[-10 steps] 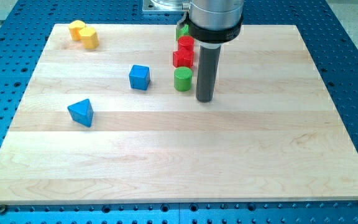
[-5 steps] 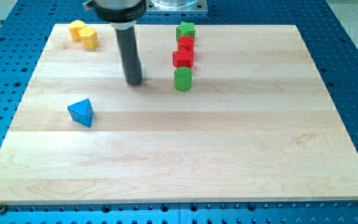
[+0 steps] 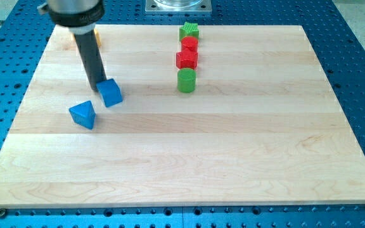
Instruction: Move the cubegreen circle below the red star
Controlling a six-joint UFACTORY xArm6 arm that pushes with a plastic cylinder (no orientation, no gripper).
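The green cylinder (image 3: 186, 81) stands just below the red star (image 3: 186, 60) on a pale wooden board (image 3: 233, 145), largest thing here, bolted over a blue perforated table (image 3: 353, 38); it's short, smooth, upright. No jaws exist on this rod. My tip (image 3: 98, 87) touches the blue cube (image 3: 111, 93), above a blue pyramid (image 3: 82, 114)

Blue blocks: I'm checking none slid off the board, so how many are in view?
2. The blue cube sits just right of my tip; the blue triangular block lies below-left of it. None seems hidden.
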